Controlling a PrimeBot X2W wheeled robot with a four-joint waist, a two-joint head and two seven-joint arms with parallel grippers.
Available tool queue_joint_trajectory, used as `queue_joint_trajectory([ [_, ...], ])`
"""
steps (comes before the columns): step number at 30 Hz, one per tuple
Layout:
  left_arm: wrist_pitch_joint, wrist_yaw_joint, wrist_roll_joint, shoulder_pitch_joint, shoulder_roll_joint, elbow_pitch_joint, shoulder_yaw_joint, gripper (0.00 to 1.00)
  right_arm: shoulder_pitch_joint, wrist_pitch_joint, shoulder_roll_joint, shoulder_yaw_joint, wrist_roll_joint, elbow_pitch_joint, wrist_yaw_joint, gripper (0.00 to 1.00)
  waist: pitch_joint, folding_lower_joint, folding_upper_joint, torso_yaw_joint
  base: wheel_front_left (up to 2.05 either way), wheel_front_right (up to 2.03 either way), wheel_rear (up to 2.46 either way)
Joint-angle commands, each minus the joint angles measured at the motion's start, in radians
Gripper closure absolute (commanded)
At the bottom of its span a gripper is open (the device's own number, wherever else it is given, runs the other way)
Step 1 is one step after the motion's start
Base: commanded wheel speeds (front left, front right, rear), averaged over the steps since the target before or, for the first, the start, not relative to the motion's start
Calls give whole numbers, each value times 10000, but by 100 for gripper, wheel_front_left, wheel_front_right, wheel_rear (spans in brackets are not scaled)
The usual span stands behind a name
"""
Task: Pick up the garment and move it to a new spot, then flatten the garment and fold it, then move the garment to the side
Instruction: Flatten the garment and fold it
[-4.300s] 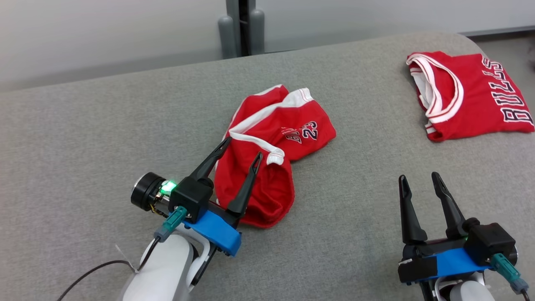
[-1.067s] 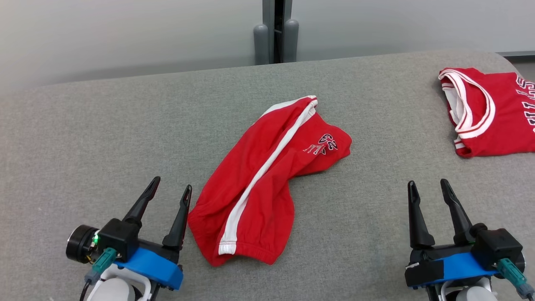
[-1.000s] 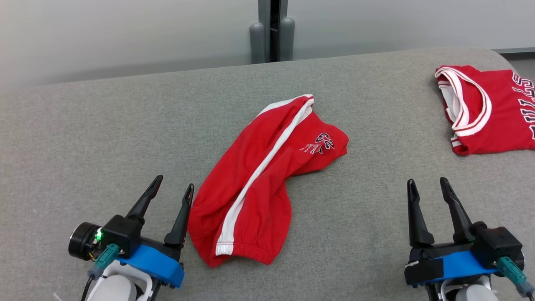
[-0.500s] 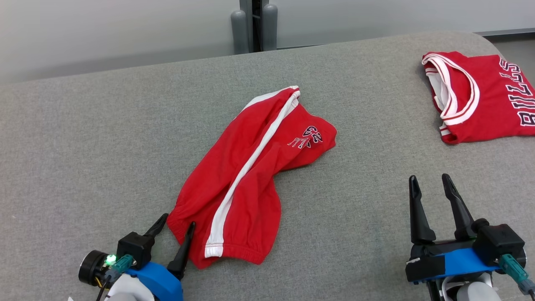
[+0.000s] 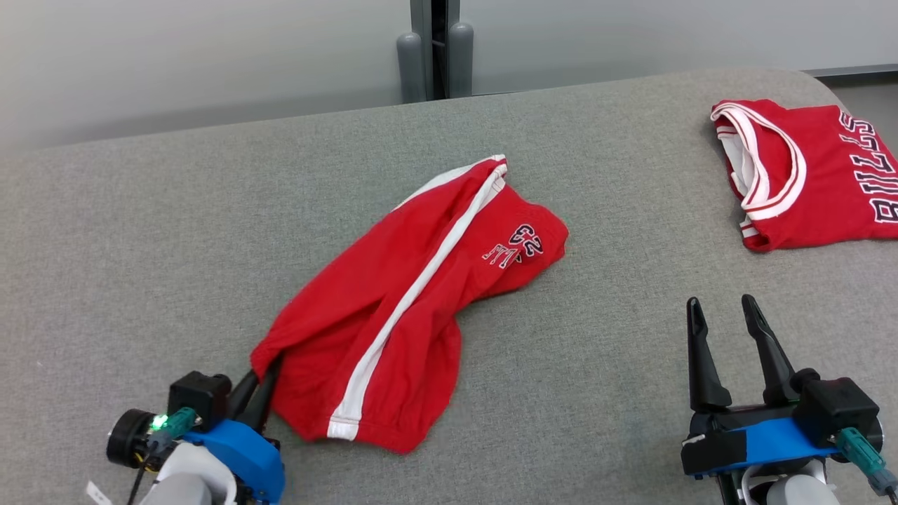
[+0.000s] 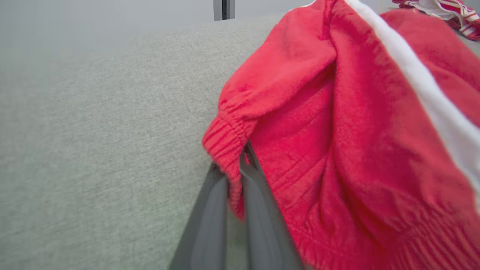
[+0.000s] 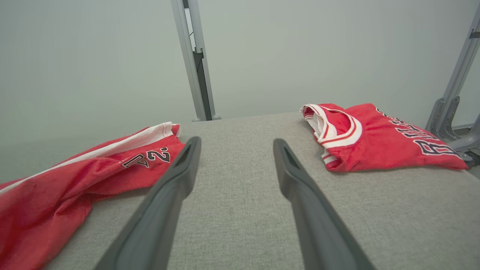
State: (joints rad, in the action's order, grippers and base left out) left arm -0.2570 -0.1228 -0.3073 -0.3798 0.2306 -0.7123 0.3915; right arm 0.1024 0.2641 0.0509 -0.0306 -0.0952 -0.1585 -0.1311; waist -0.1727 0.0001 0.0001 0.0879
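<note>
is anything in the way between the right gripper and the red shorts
Nothing visible. Bare grey table lies between the open right gripper and the red shorts. The folded jersey sits on that gripper's other side, farther back. The left gripper is shut on the shorts' waistband corner.

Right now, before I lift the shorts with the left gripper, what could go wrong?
The left gripper pinches only the waistband corner of the shorts, so the cloth may slip out when lifted.
Held by one corner, the shorts could bunch instead of flattening; the right gripper is open and apart from them.
A wide sweep to the right might disturb the jersey.
</note>
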Motion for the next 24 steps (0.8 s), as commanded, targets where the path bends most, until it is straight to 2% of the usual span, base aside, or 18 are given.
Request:
queue_joint_trajectory([
  [1, -24, 65, -18, -117, 139, 13, -84, 100, -38, -4, -13, -21, 22, -31, 7, 0, 52, -1, -1, -36, 0, 0, 0],
  [10, -85, 549, -175, -110, 1130, 710, -1080, 100, -159, -4, -13, 69, -10, -94, 8, 0, 273, -1, -1, -132, 0, 0, 0],
  [14, -87, 666, -262, 80, 1323, 990, -1380, 98, -190, -4, -13, 92, -8, -121, 8, 0, 323, -1, -1, -85, 0, 0, 0],
  [15, -87, 672, -269, 129, 1344, 1011, -1410, 53, -202, -4, -13, 99, -12, -119, 8, 0, 324, -1, -1, -70, 0, 0, 0],
  [16, -88, 688, -246, 141, 1359, 1056, -1439, 0, -206, -4, -13, 104, -19, -116, 8, 0, 321, -1, -1, -56, 0, 0, 0],
  [24, -90, 1181, -66, 516, 1012, 2107, -1904, 0, -229, -5, -13, -3, -17, -94, 8, 0, 412, -1, -1, -61, 0, 0, 0],
])
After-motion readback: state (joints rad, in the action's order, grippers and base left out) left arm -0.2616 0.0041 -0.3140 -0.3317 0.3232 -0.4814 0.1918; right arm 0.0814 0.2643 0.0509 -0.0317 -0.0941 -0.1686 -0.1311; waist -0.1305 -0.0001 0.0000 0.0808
